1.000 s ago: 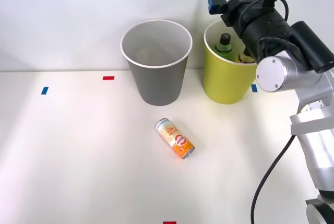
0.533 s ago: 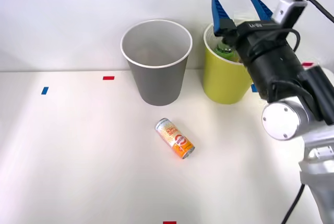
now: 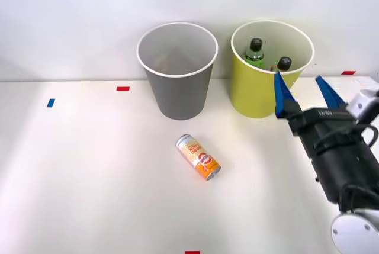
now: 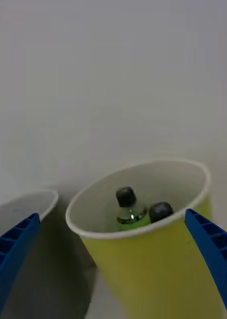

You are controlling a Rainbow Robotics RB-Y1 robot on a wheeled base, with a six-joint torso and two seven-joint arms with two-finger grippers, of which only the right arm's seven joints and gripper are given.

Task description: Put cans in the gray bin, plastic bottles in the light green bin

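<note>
- Front view: two clear plastic bottles with black caps (image 3: 256,52) stand inside the tall yellow-green bin with white rim (image 3: 254,97), at 1 o'clock. The small orange-and-cream drink can (image 3: 198,157) lies on its side on the white table (image 3: 89,171), near centre, at 6 o'clock from the tall gray bin with white rim (image 3: 177,97).
- Right gripper (image 3: 302,97), at 3 o'clock, has blue fingers spread, holding nothing.
- Right wrist view: both caps show inside the yellow-green bin (image 4: 153,269); gray bin (image 4: 24,204) just beside it.
- Status: bottles look done; can not yet binned.
</note>
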